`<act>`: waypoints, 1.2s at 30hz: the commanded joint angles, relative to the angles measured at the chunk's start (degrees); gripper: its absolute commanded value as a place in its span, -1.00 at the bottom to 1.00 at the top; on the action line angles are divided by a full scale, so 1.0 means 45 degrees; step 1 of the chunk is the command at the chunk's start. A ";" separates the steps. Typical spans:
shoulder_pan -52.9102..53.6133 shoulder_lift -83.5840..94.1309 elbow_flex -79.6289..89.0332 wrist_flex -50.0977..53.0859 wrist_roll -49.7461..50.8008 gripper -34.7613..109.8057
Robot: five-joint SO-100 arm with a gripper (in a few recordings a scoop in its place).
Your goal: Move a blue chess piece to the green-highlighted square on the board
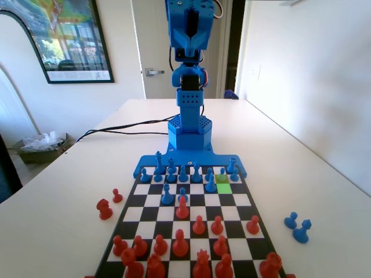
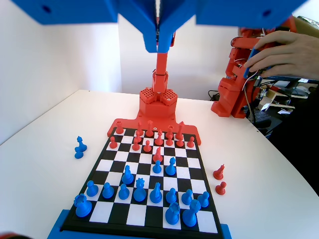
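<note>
Wrist view: claw (image 2: 158, 42) closed high above the board (image 2: 149, 172); no writing legible.

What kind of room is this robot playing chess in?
Probably a room in a home or small office, not a factory. The board lies on a plain white table; behind the arm hang a framed poster and a white door with a handle, and a box of crumpled plastic sits on the floor.

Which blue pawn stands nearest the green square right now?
The blue pawn on the square directly left of the green square in the fixed view; the other blue pawns stand farther left or in rows behind.
</note>
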 commanded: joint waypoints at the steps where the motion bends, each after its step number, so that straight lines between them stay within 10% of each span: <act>1: -0.0137 0.0039 0.0098 -0.0195 -0.0098 -0.50; 36: -0.0742 -0.1211 -0.0781 -0.0801 -0.0313 -0.50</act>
